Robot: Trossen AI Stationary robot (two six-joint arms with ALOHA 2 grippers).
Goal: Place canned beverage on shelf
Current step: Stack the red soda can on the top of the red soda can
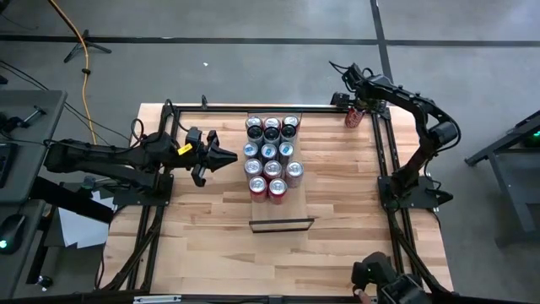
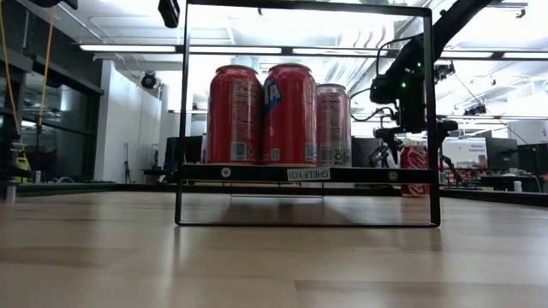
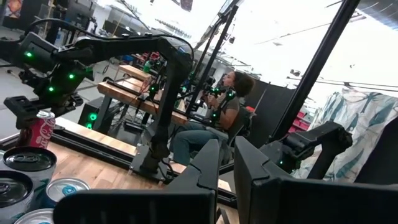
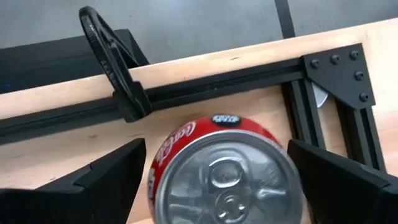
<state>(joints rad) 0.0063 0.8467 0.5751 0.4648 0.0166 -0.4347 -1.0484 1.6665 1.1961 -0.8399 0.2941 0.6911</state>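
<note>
**Right fingers straddle a lone can at the far corner**

The right gripper's (image 4: 217,180) fingers stand wide apart either side of the red can (image 4: 224,171), ready to close. It stands well apart from the shelf (image 1: 283,221). Beside the shelf, the left gripper (image 1: 226,157) waits, fingers together.

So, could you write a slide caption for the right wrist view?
Open right gripper straddling an upright red can near the table's black corner frame.
</note>
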